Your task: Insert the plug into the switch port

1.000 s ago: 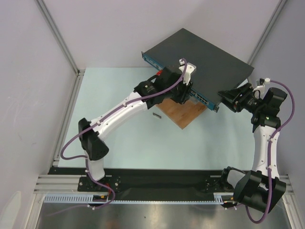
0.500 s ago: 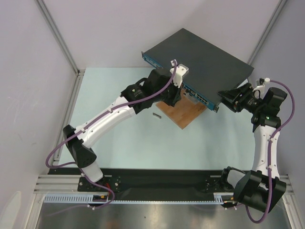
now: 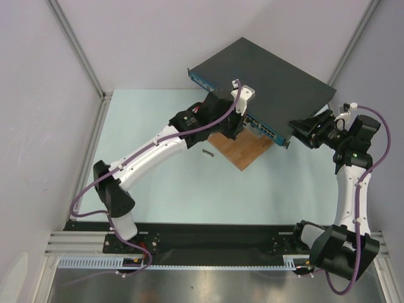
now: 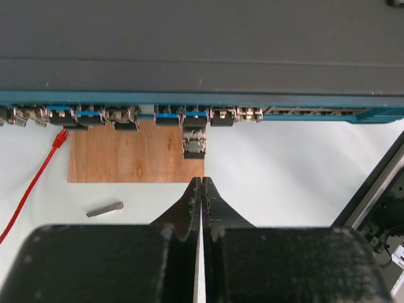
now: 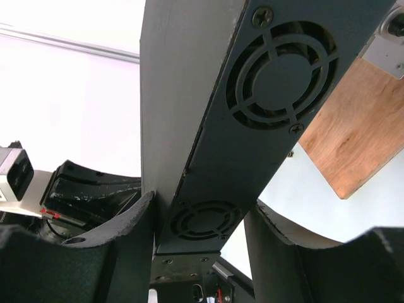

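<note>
Two grippers, one switch [image 3: 271,76], propped on a wooden board [image 3: 243,151]. Right gripper [image 5: 199,211] — jaws clamp the switch's end, steadying it. Left gripper [image 4: 201,188] — jaws shut, empty, just short of the plug [image 4: 194,142] in the blue port row, probably to push it home.

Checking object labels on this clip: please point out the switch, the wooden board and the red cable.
switch [image 4: 202,38], left wrist view, on its dark casing.
wooden board [image 4: 126,158], left wrist view, on its bare middle.
red cable [image 4: 59,138], left wrist view, on its connector end.
</note>
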Available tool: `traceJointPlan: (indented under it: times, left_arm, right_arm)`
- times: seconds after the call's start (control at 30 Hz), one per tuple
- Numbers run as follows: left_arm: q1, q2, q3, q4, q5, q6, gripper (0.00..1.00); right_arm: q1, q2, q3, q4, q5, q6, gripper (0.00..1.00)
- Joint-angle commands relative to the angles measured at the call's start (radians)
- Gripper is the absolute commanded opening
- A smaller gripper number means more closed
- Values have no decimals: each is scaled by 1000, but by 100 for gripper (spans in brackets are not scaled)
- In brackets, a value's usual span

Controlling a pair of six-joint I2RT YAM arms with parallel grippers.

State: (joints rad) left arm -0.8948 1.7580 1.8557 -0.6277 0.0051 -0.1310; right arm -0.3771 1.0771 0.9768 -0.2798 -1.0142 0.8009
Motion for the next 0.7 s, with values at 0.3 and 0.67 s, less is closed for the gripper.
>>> traceJointPlan:
  times: [0.3,0.67]
  left_arm:
    - [22,67,96,85,-2,-7,0]
    - [54,89,129,167,-2,-24,0]
  right_arm:
    - [29,1,40,25,-32,-200,0]
    - [29,3,39,10,-29,-212,0]
